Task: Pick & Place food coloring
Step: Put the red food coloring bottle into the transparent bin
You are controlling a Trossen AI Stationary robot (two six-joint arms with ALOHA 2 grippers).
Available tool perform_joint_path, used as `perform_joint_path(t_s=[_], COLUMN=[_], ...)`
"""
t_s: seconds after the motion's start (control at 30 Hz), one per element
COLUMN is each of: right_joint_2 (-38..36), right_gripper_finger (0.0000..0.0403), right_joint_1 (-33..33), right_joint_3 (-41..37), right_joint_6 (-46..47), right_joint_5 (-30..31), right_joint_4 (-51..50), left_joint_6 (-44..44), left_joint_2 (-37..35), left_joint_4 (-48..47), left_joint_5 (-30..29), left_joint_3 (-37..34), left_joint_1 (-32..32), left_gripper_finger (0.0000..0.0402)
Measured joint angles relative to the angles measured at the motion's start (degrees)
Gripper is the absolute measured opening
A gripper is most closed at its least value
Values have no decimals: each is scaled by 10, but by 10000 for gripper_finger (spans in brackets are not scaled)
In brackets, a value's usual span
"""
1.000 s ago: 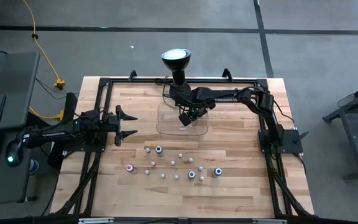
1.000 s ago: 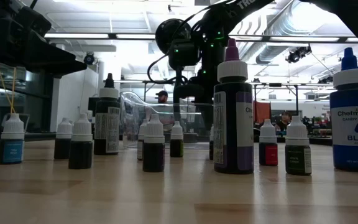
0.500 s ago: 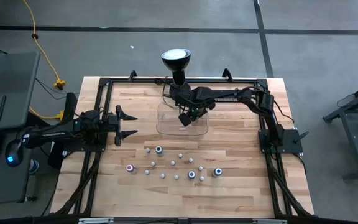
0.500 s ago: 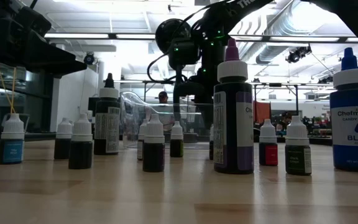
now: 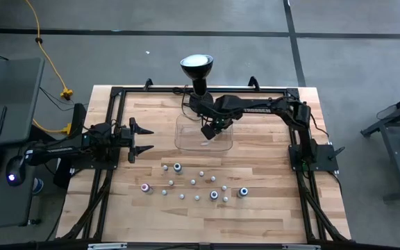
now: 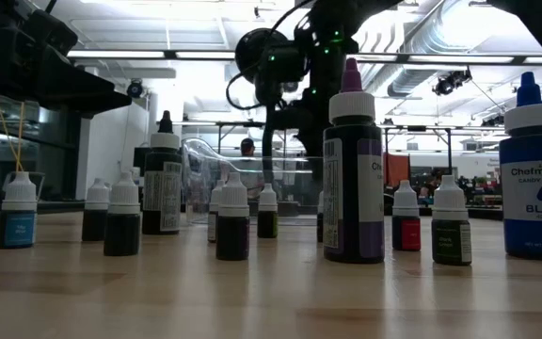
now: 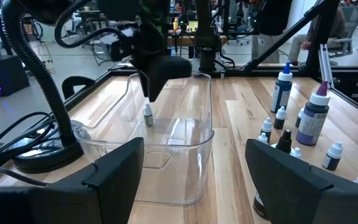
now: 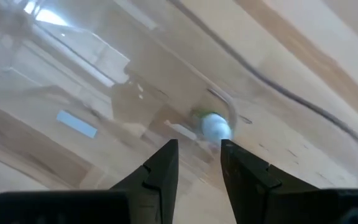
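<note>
A clear plastic tray (image 5: 186,135) sits at the table's far middle. One tiny green bottle with a white cap (image 7: 148,116) stands upright on the tray's floor; it also shows from above in the right wrist view (image 8: 215,126). My right gripper (image 5: 210,130) hangs over the tray, just above that bottle, slightly open and empty (image 8: 197,155). The other food coloring bottles (image 5: 200,184) stand on their bases on the table nearer the front, among them blue ones (image 5: 243,192) and a pink one (image 5: 146,187). My left gripper (image 5: 143,139) waits open at the table's left.
A black lamp (image 5: 196,69) stands at the far edge just behind the tray, its neck and cable (image 7: 42,81) beside the tray's side. A larger purple bottle (image 6: 353,169) and a blue bottle (image 6: 533,179) stand near the front edge. Bare wood lies between the tray and the bottles.
My right gripper has gone up from inside the tray and a little toward the far edge. The green bottle stays upright on the tray floor.
</note>
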Motion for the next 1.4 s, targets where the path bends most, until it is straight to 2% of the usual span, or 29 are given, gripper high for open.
perform_joint_path(t_s=[0.37,0.63,0.93,1.03,1.2,1.3,1.4], right_joint_2=[-16,-75,-154,-181,-218,-227,-228], right_gripper_finger=[111,111,114,134,200,235,252], right_joint_1=[9,27,86,114,166,200,236], right_joint_3=[0,0,0,0,0,0,0], right_joint_6=[0,-40,-103,-121,-137,-136,-130], right_joint_5=[2,22,36,50,57,54,34], right_joint_4=[-2,-7,-19,-30,-49,-64,-85], left_joint_6=[0,0,0,0,0,0,0], left_joint_2=[0,0,0,0,0,0,0], left_joint_4=[0,0,0,0,0,0,0], left_joint_5=[0,0,0,0,0,0,0], left_joint_3=[0,0,0,0,0,0,0], left_joint_1=[0,0,0,0,0,0,0], left_gripper_finger=[278,278,278,278,278,278,278])
